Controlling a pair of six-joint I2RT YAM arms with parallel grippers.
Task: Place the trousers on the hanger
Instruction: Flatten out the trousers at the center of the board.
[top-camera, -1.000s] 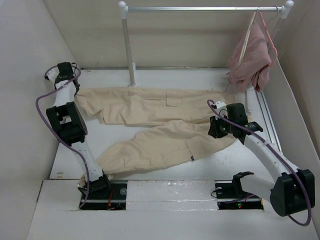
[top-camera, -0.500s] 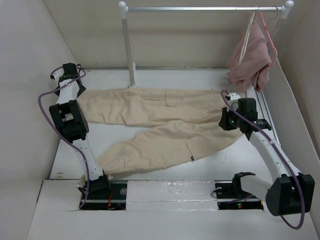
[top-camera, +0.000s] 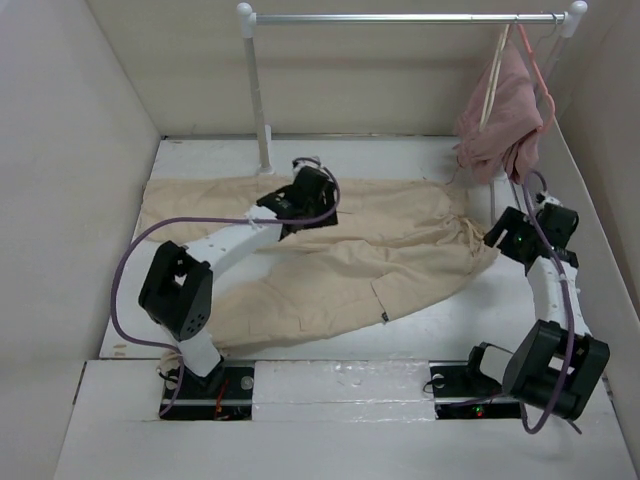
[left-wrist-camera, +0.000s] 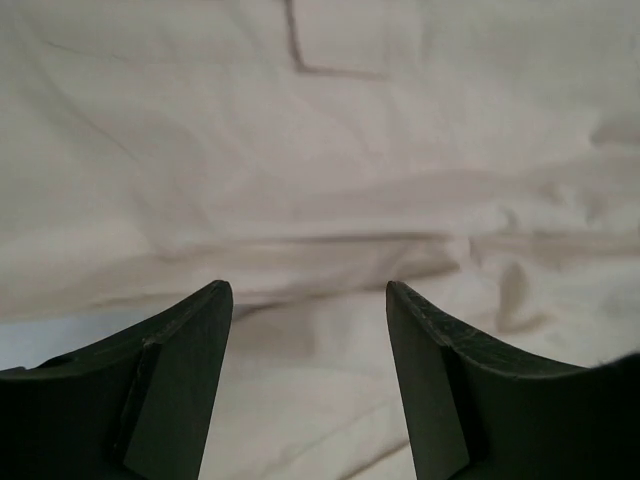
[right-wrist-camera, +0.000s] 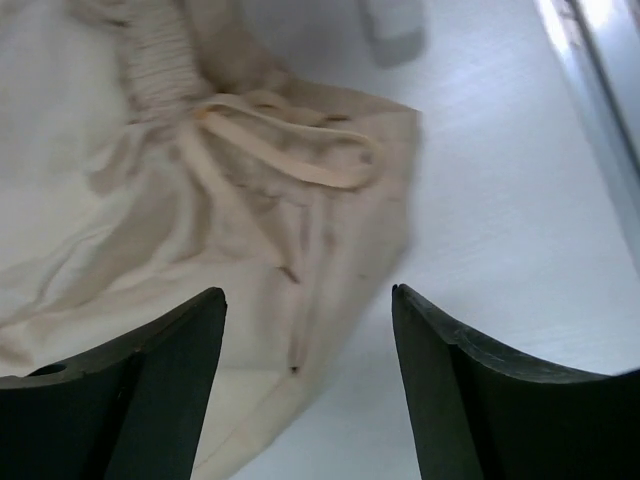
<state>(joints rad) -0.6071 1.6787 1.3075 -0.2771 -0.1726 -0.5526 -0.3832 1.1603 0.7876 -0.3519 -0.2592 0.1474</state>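
None of the real work shows as done. The large light-beige cotton trousers (top-camera: 400, 255) lie spread flat on the white surface (top-camera: 450, 325), both legs stretched toward the left and the waistband toward the right, with no part over a bar. The pale cream wooden hanger (top-camera: 493, 80) hangs from the metal rail (top-camera: 400, 17) at the far right, beside a dusty-pink garment (top-camera: 510, 120) and apart from the cloth below. So picking up, threading and hanging are all left, I'd say. The left end effector (left-wrist-camera: 308, 292) hovers over the upper leg near its pocket, fingers spread wide, nothing between them. The right end effector (right-wrist-camera: 308, 295) hangs just above the waistband corner by the drawstring (right-wrist-camera: 300, 165) — also wide and empty.
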